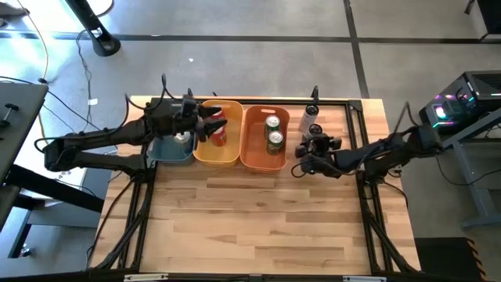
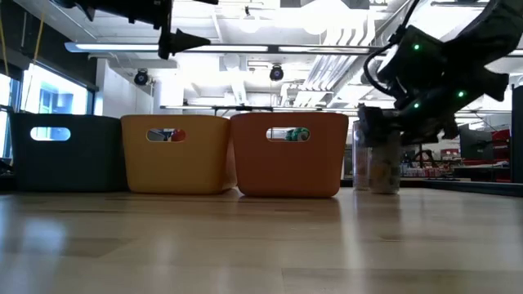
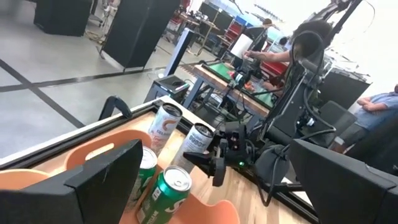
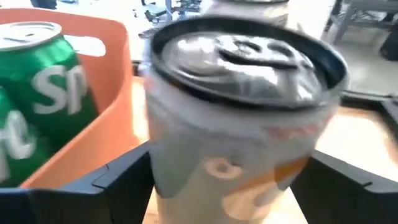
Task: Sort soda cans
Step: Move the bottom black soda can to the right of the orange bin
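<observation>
My left gripper (image 1: 213, 120) (image 2: 186, 39) hangs open and empty above the yellow bin (image 1: 205, 157), which holds two red cans (image 1: 219, 135). Two green cans (image 1: 274, 131) (image 3: 163, 190) stand in the orange bin (image 1: 252, 160). Two silver cans stand on the table right of that bin: the far one (image 1: 310, 114) (image 3: 163, 127) is free. My right gripper (image 1: 315, 142) (image 4: 230, 186) is shut on the nearer one (image 4: 236, 124) (image 2: 384, 167). No black can shows. My right gripper holds the nearer silver can by its side wall (image 4: 163, 177), pinched between the two fingers (image 4: 118, 177) below the rim. The fingers come level from the table's right side. The can is upright, and in the low view its base (image 2: 384, 190) looks to be on the table.
The dark teal bin (image 2: 65, 151) (image 1: 171, 153) stands left of the yellow one, largely under my left arm. All three bins line the far edge. The near half of the table (image 1: 258, 227) is bare wood. People and desks show beyond the table.
</observation>
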